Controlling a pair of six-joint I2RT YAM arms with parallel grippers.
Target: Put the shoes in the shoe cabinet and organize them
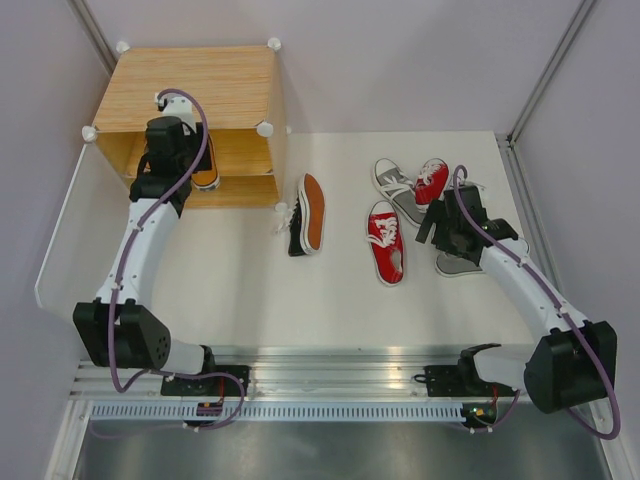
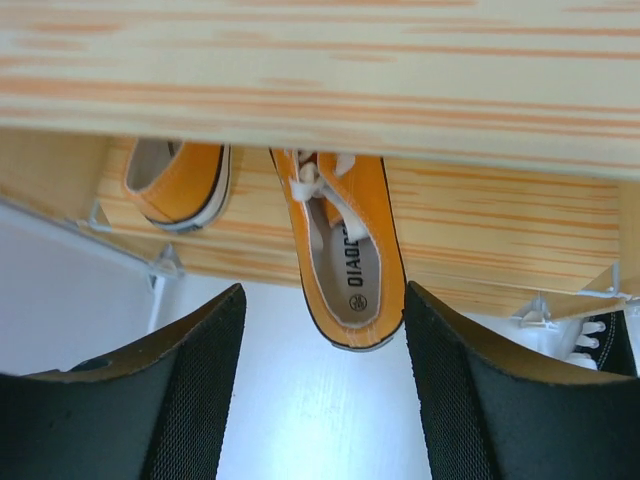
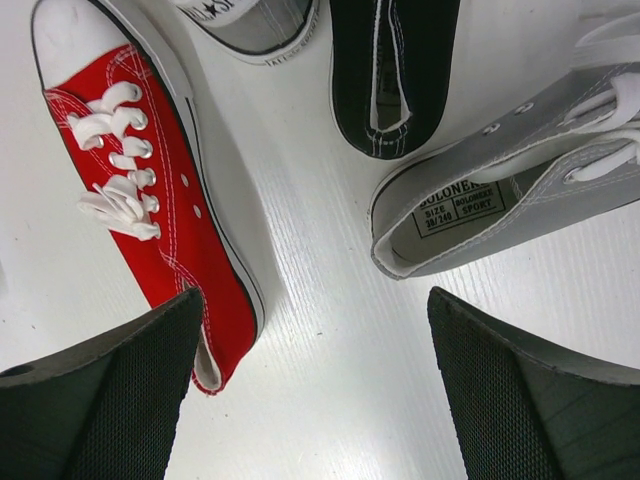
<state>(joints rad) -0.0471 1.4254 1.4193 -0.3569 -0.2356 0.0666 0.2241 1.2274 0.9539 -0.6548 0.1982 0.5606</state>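
Left claw (image 2: 322,300) raised before shoe cabinet (image 1: 190,85)

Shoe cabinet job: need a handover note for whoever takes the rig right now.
Left gripper: open at the shoe cabinet mouth, holding nothing.
Right gripper: open above the loose shoes, holding nothing.
Done: both orange shoes are in the cabinet, one with its heel overhanging the shelf edge.
Left, all on the table: black shoe on its side by the cabinet, second black shoe, red shoes, grey shoes.
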